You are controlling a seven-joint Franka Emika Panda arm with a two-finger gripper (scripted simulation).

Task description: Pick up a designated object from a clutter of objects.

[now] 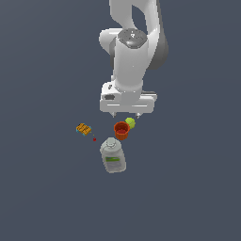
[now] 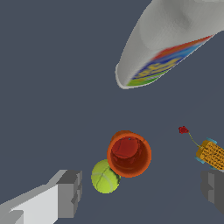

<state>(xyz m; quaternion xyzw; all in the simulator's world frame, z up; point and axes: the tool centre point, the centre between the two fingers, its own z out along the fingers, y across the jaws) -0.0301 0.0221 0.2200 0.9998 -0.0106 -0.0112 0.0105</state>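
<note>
Overhead, the tool hung spread and empty above the ball, which touched the orange cup beside the bottle.

A glossy white, rounded robot arm with dark grey joint bands carries a boxy white hand; its two-fingered gripper has blocky grey fingertip pads.

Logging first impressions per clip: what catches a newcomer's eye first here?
The white arm's open gripper hangs over a tight cluster: an orange-red cup with a yellow-green ball touching its side. Nearer the exterior camera stands a white bottle with a green label; a small orange block lies apart at the exterior view's left.
</note>
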